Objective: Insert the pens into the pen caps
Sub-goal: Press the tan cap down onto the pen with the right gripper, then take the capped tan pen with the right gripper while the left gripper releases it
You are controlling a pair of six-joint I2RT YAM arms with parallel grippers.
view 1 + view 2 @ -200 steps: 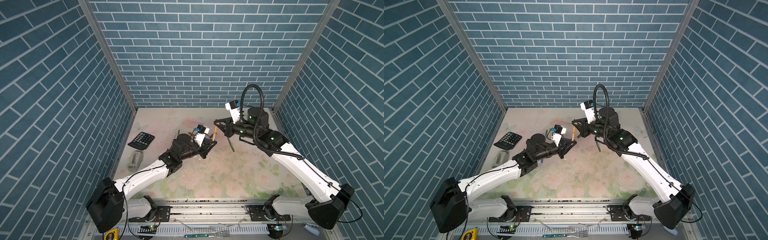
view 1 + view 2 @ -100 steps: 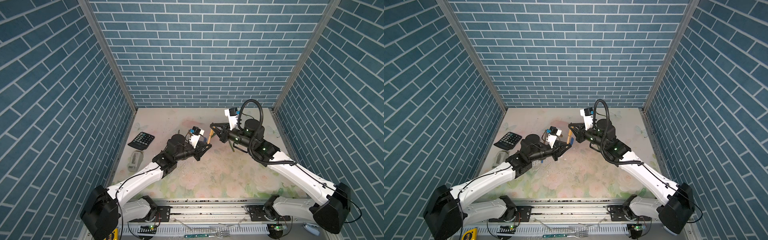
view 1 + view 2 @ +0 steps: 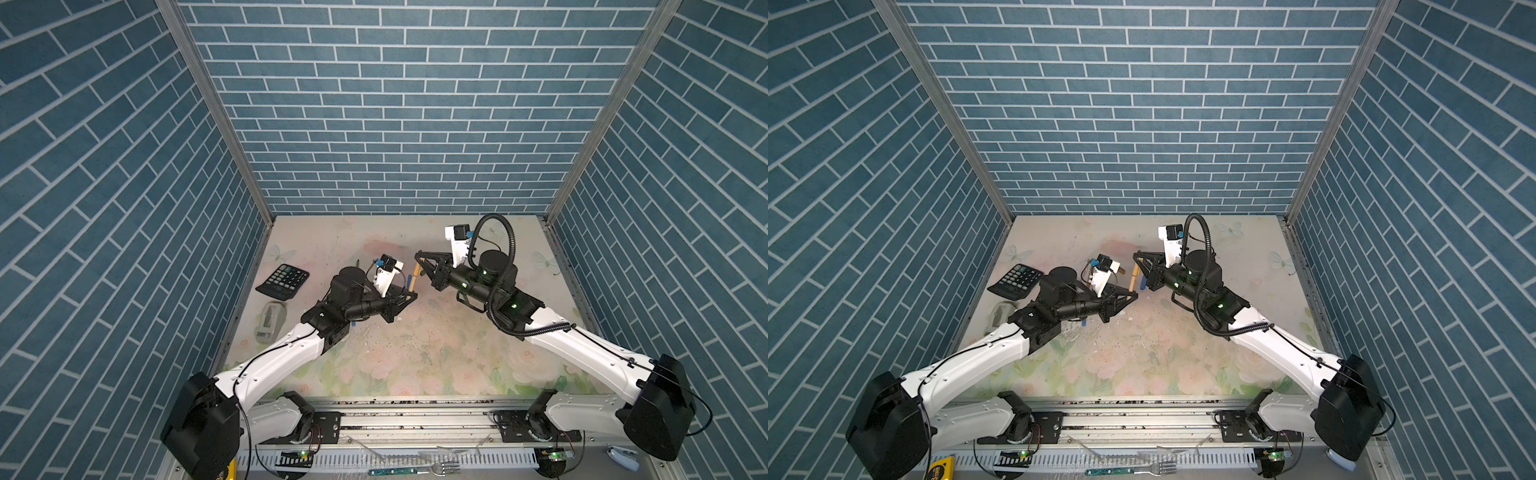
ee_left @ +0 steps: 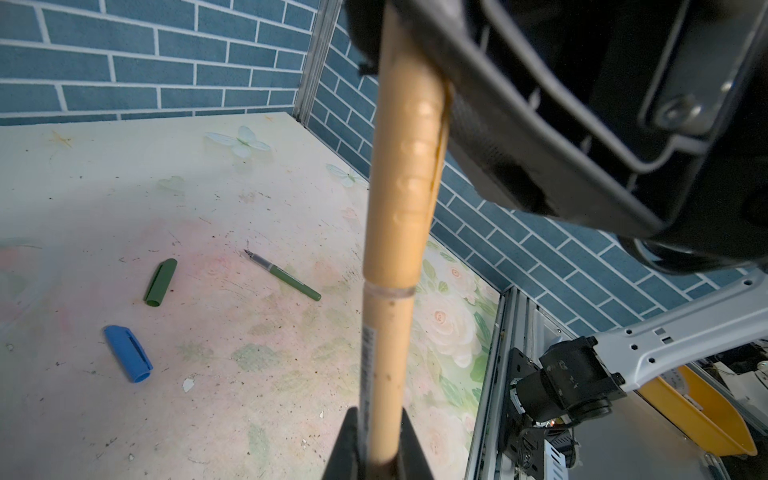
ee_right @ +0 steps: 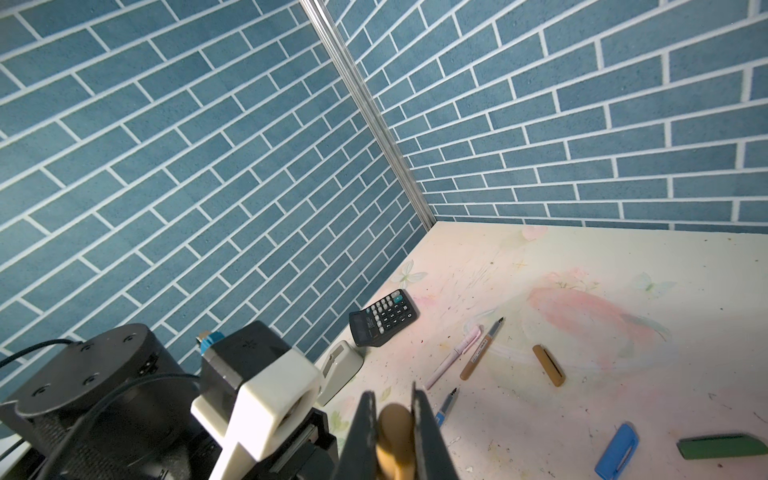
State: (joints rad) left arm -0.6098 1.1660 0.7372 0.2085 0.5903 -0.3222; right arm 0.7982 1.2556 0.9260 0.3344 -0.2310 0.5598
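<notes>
Two arms meet over the middle of the table (image 3: pixel 436 365), to the right of the calculator (image 3: pixel 283 280) in both top views. The left gripper (image 4: pixel 379 453) is pinched tight on the barrel of a gold pen (image 4: pixel 386 365). The right gripper (image 5: pixel 395 415) is pinched tight on a gold cap (image 4: pixel 409 166). The pen's front end sits inside that cap as far as a clear ring, and the two are held off the table as one straight stick. Closest to the calculator lie a pink pen (image 5: pixel 453 359), capped or not I cannot tell, and just beside it a second gold pen (image 5: pixel 482 349) with its dark tip bare. A blue pen (image 5: pixel 446 405) shows only its tip end. Farther from the calculator a green pen (image 4: pixel 286 276) lies uncapped. Three caps lie on their sides with nothing in them: a loose gold cap (image 5: pixel 548 365) near the second gold pen, then a green cap (image 4: pixel 160 282) and a blue cap (image 4: pixel 126 353), farther off and apart from each other.
</notes>
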